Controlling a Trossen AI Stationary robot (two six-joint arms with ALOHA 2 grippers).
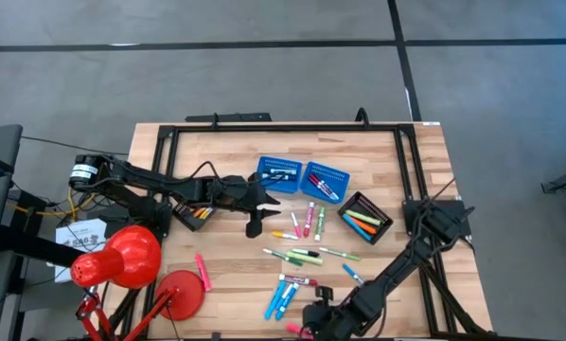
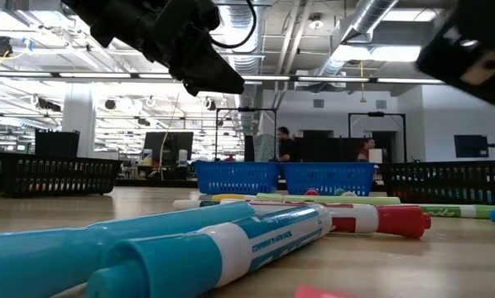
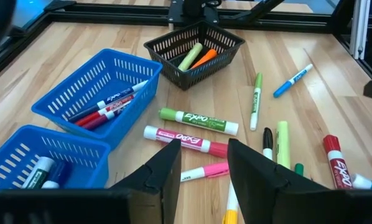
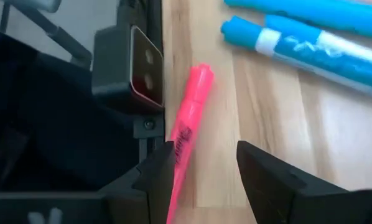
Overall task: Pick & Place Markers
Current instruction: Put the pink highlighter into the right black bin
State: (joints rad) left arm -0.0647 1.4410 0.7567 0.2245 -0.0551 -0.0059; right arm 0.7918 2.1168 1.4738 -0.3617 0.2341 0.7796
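Right wrist view shows the table's dark frame rail just beside the right gripper, close against the pink marker, which lies along the wooden table. That marker is slim, capped and bright pink; two blue markers lie farther ahead. Its fingers stand apart, straddling the marker's near end without clamping it. The left gripper hovers open above scattered markers, with two blue baskets and a black tray beyond.
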